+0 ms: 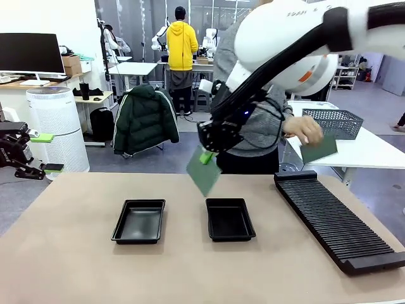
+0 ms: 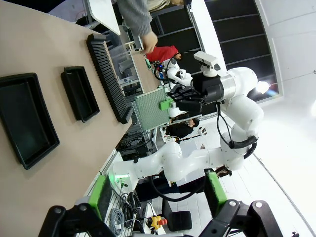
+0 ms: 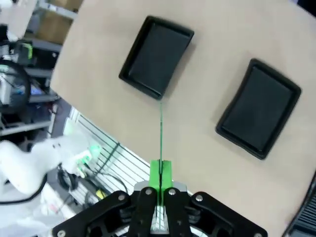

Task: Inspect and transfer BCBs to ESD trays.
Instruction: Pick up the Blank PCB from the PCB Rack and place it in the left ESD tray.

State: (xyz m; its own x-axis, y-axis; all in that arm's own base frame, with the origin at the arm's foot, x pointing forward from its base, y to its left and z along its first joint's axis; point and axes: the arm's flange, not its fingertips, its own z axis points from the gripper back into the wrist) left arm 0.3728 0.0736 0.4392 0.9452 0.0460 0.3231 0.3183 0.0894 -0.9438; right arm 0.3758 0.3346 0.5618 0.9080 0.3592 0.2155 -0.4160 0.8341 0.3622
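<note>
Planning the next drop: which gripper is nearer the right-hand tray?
Right. The right gripper, shut on a green board, hangs near the far left corner of that tray; the left gripper sits beyond the left edge of the table.

Tan table [image 1: 63,253] with two black ESD trays [image 1: 139,220] and a long ribbed rack [image 1: 335,218].

The front camera looks across the table [image 1: 63,266] toward the far side, the rolled left wrist camera watches from well off with both ESD trays [image 2: 24,123] at nine o'clock, and the right wrist camera looks down on the same trays, at twelve and three o'clock.
</note>
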